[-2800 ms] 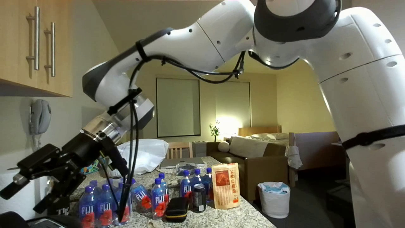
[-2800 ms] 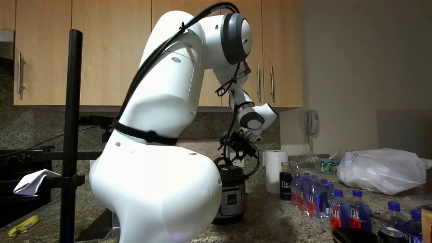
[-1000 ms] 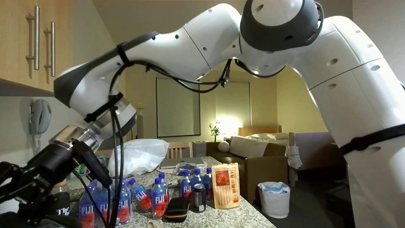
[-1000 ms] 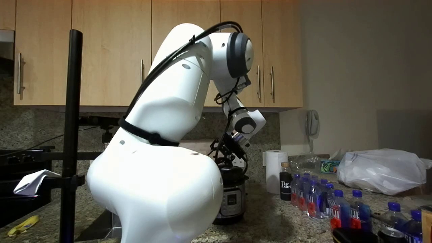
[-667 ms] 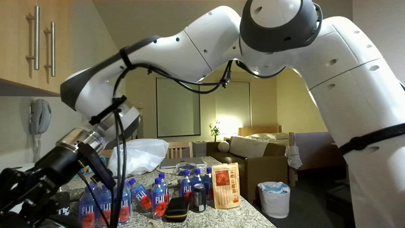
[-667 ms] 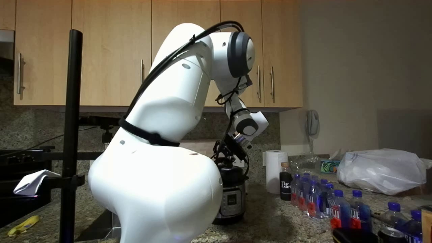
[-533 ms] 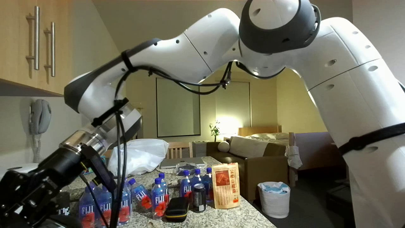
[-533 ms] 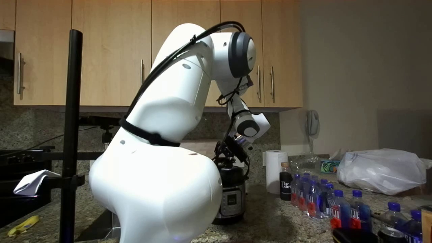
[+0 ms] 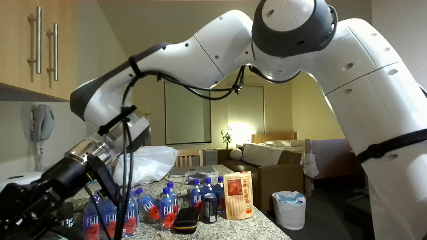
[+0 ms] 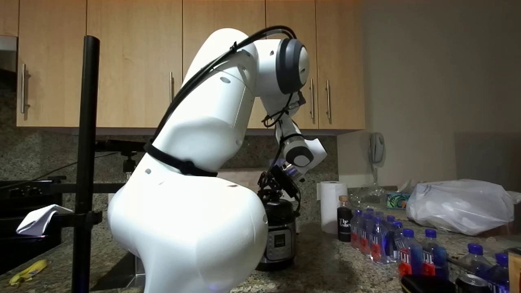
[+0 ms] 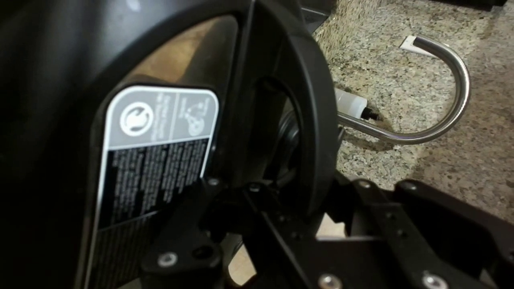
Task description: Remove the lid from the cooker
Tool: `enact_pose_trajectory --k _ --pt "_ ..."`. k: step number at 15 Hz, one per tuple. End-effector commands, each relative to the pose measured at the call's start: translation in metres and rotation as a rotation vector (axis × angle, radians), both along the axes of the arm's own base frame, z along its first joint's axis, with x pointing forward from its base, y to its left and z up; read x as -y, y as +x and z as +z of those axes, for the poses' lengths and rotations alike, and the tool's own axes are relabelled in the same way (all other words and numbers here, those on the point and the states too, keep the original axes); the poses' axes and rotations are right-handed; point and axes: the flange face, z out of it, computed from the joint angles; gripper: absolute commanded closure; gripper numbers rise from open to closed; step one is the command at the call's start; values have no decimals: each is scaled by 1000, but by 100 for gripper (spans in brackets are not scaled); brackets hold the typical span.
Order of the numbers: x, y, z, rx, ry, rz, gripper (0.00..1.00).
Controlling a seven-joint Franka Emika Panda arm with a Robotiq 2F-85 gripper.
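Observation:
In an exterior view the cooker [image 10: 281,244] stands on the counter, partly behind the arm, with its black lid [image 10: 281,209] on top. Close up in the wrist view, the lid fills the left, with a grey-and-black label [image 11: 156,152] and a black arched handle [image 11: 321,120]. That handle runs down between the dark fingers of my gripper [image 11: 309,196], which is shut on it. Fingertip contact is hard to make out, black against black. The gripper stands tilted above the lid in an exterior view.
Several blue-capped bottles [image 10: 376,238], a dark corked bottle [image 10: 344,221] and a paper towel roll [image 10: 331,207] stand beside the cooker. Wall cabinets [image 10: 224,61] hang above, and a black post [image 10: 86,142] rises at one side. A curved metal tube [image 11: 461,88] lies near the lid.
My arm came down over the cooker, shifting toward the wall, then drew slightly back from it. During the last second the jaws shut at the lid's handle. Bottles and cooker body have not moved.

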Motion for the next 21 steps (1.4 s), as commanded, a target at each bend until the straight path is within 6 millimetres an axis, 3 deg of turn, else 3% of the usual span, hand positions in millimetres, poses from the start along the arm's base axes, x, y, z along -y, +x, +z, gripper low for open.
enact_pose_trajectory --k 1,6,12,16,21 --pt "-3 -7 32 74 39 17 99" --pt "3 -9 72 126 2 24 99" --pt "20 -7 99 162 -6 18 99" --pt "16 -4 89 130 6 50 99" --pt "8 3 47 56 19 88 99"
